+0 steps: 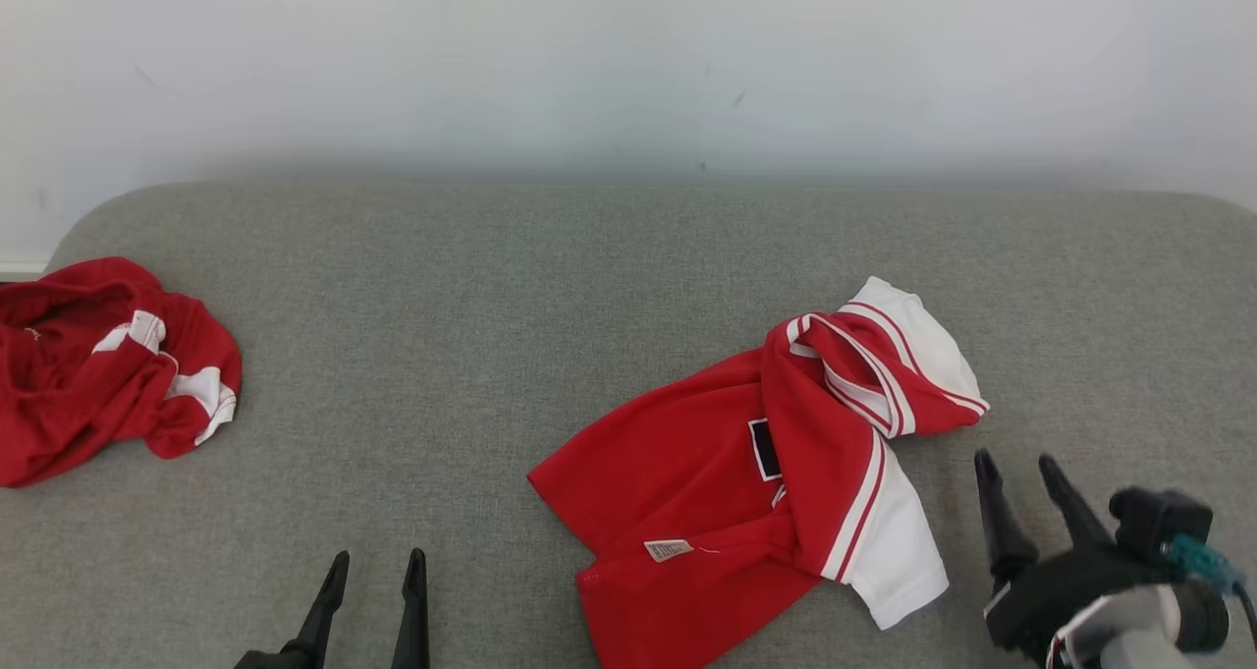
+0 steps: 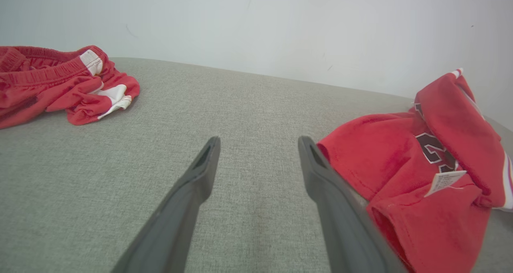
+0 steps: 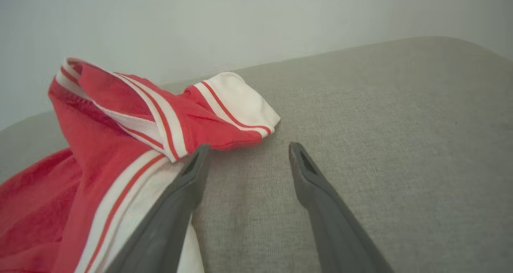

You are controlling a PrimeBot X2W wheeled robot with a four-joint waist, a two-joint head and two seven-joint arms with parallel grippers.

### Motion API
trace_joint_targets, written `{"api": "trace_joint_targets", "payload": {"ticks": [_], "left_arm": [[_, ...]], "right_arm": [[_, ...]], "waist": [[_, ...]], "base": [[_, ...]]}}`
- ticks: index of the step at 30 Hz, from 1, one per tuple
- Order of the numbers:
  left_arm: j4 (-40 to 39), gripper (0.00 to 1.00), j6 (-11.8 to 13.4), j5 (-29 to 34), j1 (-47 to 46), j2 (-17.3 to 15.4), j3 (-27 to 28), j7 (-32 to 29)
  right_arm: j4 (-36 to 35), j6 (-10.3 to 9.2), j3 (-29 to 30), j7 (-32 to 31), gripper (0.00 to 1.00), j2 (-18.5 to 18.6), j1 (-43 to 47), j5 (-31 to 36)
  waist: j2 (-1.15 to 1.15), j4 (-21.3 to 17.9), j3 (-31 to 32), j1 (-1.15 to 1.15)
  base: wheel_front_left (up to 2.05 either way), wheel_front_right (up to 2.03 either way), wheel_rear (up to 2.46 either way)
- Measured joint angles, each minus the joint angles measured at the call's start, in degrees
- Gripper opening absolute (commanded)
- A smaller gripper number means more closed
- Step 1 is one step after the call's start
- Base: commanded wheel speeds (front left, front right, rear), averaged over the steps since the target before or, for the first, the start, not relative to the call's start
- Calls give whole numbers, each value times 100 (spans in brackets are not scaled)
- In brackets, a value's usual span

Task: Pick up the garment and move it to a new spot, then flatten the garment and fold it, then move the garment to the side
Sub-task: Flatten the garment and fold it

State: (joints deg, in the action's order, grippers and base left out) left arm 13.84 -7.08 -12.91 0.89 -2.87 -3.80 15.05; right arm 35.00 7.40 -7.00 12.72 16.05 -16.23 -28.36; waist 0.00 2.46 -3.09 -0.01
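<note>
Head view: red-and-white garment (image 1: 746,482) crumpled on grey cushion (image 1: 491,306), right of centre. Left gripper (image 1: 379,555) at lower left, fingers apart, empty. Right gripper (image 1: 1015,459) just beside the white sleeve, fingers apart, empty. Second red garment (image 1: 98,364) bunched far left.

Left wrist view: fingers spread over bare cushion.

Right wrist view: fingers spread at the sleeve's edge; contact unclear.

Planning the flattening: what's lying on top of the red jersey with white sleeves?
On the red and white jersey, its own striped upper part lies folded, covering part of the dark print; anything beneath is hidden.
</note>
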Motion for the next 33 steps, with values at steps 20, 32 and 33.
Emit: {"api": "trace_joint_targets", "payload": {"ticks": [20, 32, 33], "left_arm": [[63, 100, -8, 30, -38, -1, -41, 0], [53, 100, -25, -31, 58, 0, -67, 0], [47, 100, -23, -37, 69, -1, -74, 0]], "right_arm": [[43, 0, -131, -331, 0, -755, 767, 350], [-1815, 5, 1101, -761, 0, -343, 1383, 2089], [-1997, 5, 1168, -992, 0, -393, 1587, 2248]], "waist": [[0, 206, 39, 0], [0, 153, 143, 1], [0, 150, 144, 0]], "base": [[0, 0, 0], [0, 0, 0], [0, 0, 0]]}}
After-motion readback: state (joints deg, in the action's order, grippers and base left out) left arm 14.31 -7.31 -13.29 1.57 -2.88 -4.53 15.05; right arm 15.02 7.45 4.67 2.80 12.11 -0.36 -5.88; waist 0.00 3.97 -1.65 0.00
